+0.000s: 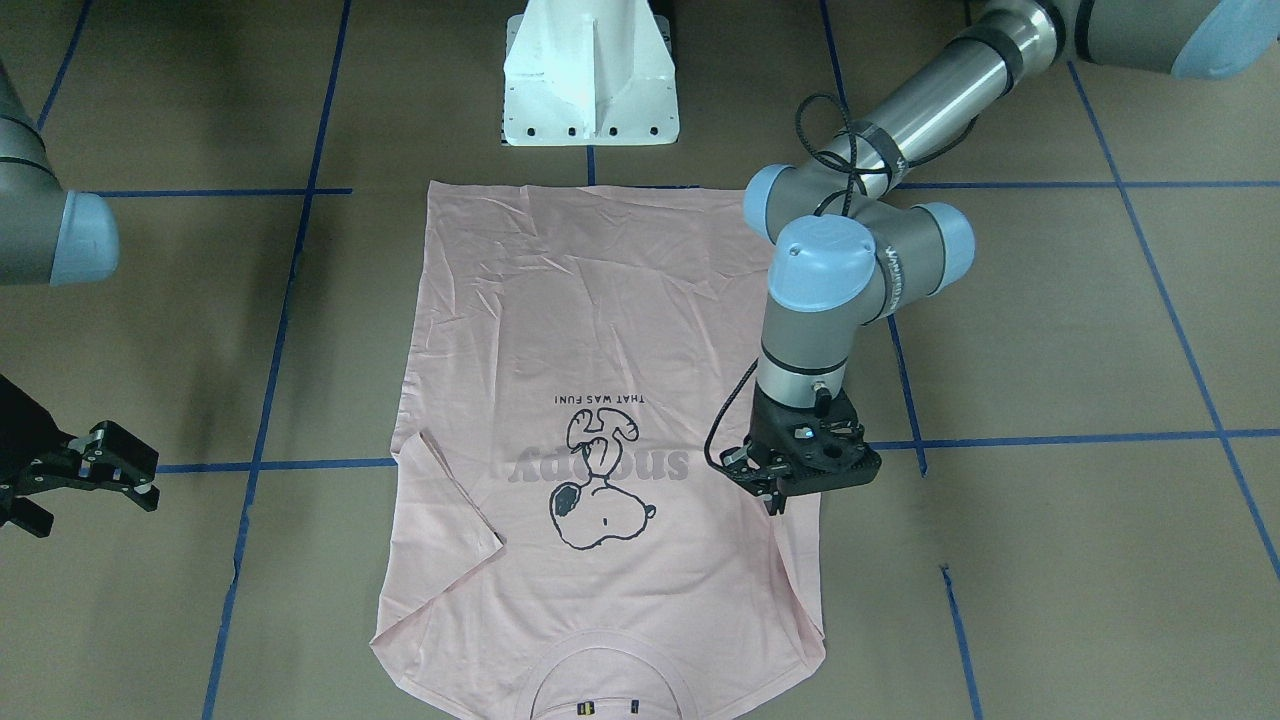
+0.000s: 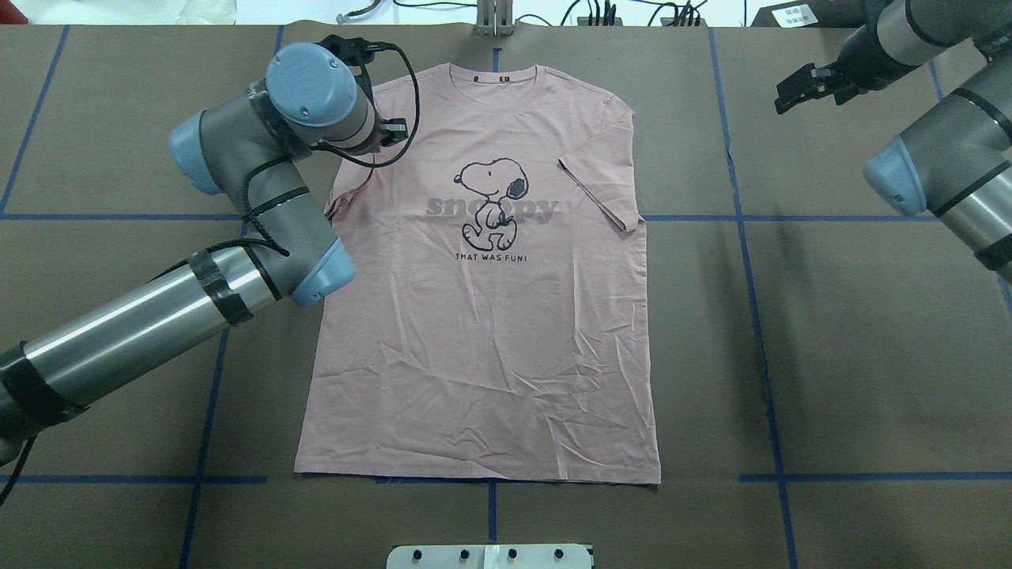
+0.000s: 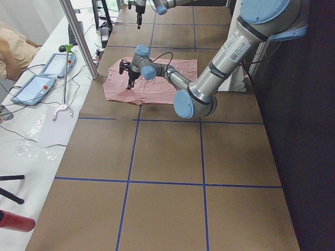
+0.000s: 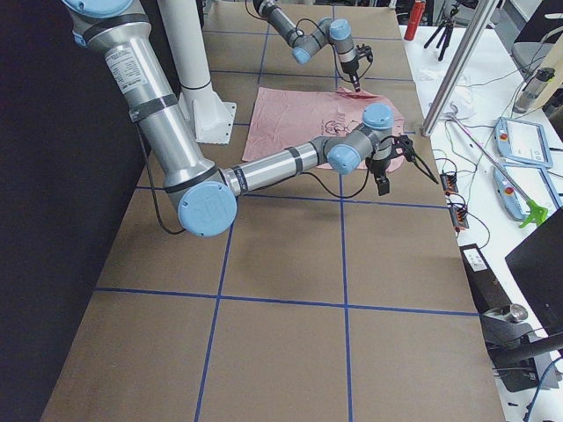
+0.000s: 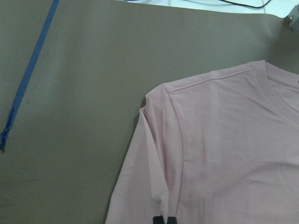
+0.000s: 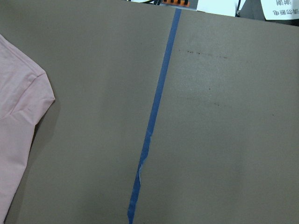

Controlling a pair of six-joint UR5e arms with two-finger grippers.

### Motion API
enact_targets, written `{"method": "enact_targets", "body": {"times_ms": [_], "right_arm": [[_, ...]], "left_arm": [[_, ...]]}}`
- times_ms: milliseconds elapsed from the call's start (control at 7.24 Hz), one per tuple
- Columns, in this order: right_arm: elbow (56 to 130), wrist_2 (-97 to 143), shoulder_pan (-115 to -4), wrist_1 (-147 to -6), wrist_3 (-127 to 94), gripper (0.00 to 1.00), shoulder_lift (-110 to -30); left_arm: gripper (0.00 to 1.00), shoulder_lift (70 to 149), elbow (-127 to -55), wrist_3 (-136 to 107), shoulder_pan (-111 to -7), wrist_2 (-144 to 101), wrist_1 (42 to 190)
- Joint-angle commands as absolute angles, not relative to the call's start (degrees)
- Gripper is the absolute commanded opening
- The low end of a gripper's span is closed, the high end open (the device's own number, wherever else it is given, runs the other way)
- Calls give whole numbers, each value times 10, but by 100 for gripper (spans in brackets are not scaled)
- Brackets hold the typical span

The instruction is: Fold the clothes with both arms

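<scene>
The pale pink T-shirt point(image 2: 490, 332) lies flat and print up in the middle of the table, collar at the far side; it also shows in the front view point(image 1: 600, 300). Its right sleeve point(image 2: 601, 190) is folded in onto the chest. My left gripper point(image 1: 775, 498) is tilted at the shirt's left sleeve edge. In the left wrist view its fingertips point(image 5: 164, 219) are close together on bunched pink fabric point(image 5: 224, 154), shut on the sleeve. My right gripper point(image 2: 787, 91) hangs open and empty above bare table, right of the shirt, also seen in the front view point(image 1: 135, 475).
The white pedestal base point(image 1: 590, 70) stands at the near edge by the shirt's hem. Blue tape lines point(image 6: 156, 107) cross the brown table. A side bench with tablets point(image 3: 42, 78) and a metal pole point(image 3: 78, 36) runs along the far edge.
</scene>
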State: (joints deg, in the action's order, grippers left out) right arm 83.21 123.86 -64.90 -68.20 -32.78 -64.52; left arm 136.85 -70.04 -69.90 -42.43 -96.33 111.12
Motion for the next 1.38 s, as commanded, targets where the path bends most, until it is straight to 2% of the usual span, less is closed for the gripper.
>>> {"method": "enact_targets", "body": {"times_ms": [0, 138, 414, 691, 967, 1243], "right_arm": [[832, 1239, -648, -682, -329, 100, -644], [833, 1239, -648, -682, -330, 100, -643], [855, 1239, -639, -681, -380, 100, -642], [931, 1192, -572, -686, -514, 100, -655], [1058, 1100, -444, -689, -680, 100, -716], [1194, 954, -272, -691, -825, 100, -821]], "left_arm": [[6, 1396, -663, -707, -411, -945, 1106], [99, 1390, -669, -679, -411, -945, 1115], [100, 1368, -747, -670, -410, -954, 1120], [100, 1297, -858, -670, -409, -990, 1119], [100, 1224, -972, -673, -364, -989, 1119], [100, 1150, -1067, -693, -304, -980, 1122]]}}
